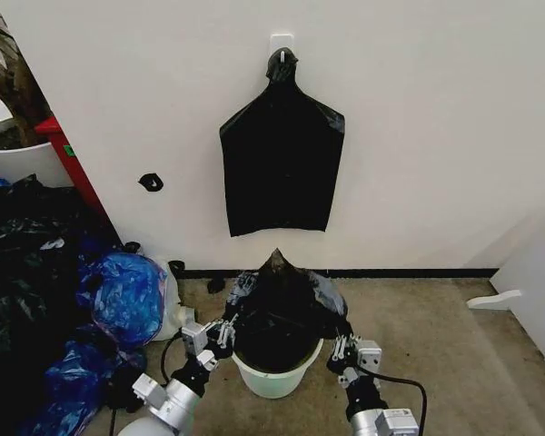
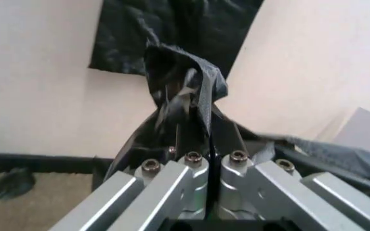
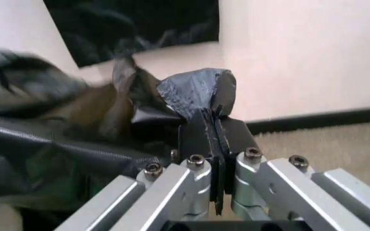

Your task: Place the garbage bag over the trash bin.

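Note:
The trash bin (image 1: 277,374), a round white bucket, stands on the floor by the wall. The garbage bag (image 1: 286,304), crinkled black plastic, is spread over its mouth and rises to a peak at the back. My left gripper (image 1: 228,331) is at the bin's left rim, shut on the bag's edge; in the left wrist view its jaws (image 2: 207,142) pinch a fold of the bag (image 2: 181,82). At the right rim, my right gripper (image 1: 338,346) is shut on the opposite edge, and the right wrist view has its tip (image 3: 214,132) clamping the bag (image 3: 194,91).
A flat black bag (image 1: 282,168) hangs from a wall hook behind the bin. A heap of black and blue bags (image 1: 64,300) lies on the left, with a white plant pot (image 1: 23,159) behind it. A white panel (image 1: 536,291) stands at the right. Bare carpet (image 1: 436,336) lies right of the bin.

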{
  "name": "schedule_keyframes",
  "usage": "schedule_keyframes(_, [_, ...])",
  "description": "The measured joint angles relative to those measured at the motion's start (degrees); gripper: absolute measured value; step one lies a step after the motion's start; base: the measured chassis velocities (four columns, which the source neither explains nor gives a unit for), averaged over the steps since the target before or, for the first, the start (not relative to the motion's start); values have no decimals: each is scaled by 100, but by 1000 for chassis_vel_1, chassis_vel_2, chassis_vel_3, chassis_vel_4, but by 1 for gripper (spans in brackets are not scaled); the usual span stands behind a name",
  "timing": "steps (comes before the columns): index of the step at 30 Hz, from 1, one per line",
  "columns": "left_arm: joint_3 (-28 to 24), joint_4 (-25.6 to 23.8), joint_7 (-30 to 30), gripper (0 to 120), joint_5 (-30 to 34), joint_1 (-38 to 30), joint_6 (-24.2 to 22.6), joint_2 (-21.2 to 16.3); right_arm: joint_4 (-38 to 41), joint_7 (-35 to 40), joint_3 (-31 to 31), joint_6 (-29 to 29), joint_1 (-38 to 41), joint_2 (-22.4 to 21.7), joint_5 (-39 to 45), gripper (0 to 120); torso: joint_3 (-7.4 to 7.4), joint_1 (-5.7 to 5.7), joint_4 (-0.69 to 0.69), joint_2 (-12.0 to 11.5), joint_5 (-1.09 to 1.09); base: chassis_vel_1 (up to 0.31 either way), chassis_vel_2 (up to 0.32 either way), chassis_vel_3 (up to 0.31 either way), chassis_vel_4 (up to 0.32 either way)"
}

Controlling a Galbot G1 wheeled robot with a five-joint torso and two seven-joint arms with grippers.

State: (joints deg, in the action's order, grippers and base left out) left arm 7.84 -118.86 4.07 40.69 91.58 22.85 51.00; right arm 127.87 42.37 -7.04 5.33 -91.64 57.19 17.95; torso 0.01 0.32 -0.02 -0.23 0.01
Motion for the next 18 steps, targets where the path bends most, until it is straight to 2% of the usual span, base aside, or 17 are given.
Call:
schedule_keyframes(3, [9, -46, 61, 0, -83, 193, 148, -49, 20, 0, -39, -24, -19, -28, 83, 0, 0, 0, 0, 0, 1, 0, 0, 0, 0])
schedule_keyframes(7, [-28, -18, 105, 0, -583, 482, 330, -103, 211, -124, -141, -28, -80, -102, 306, 0, 0, 0, 0, 0, 1, 0, 0, 0, 0])
schedule_keyframes(12, [-81, 103, 481, 0, -1238, 612, 361, -76, 336, -162, -190, -104, -272, -231, 310, 0, 0, 0, 0, 0, 0, 0, 0, 0, 0])
schedule_keyframes(16, [-76, 85, 865, 0, -1716, 789, 227, -92, 627, 77, -229, -758, -608, -494, 440, 0, 0, 0, -1, 0, -1, 0, 0, 0, 0])
schedule_keyframes(18, [-76, 61, 983, 0, -1805, 834, 143, -103, 670, 125, -245, -902, -650, -541, 480, 0, 0, 0, -1, 0, -1, 0, 0, 0, 0])
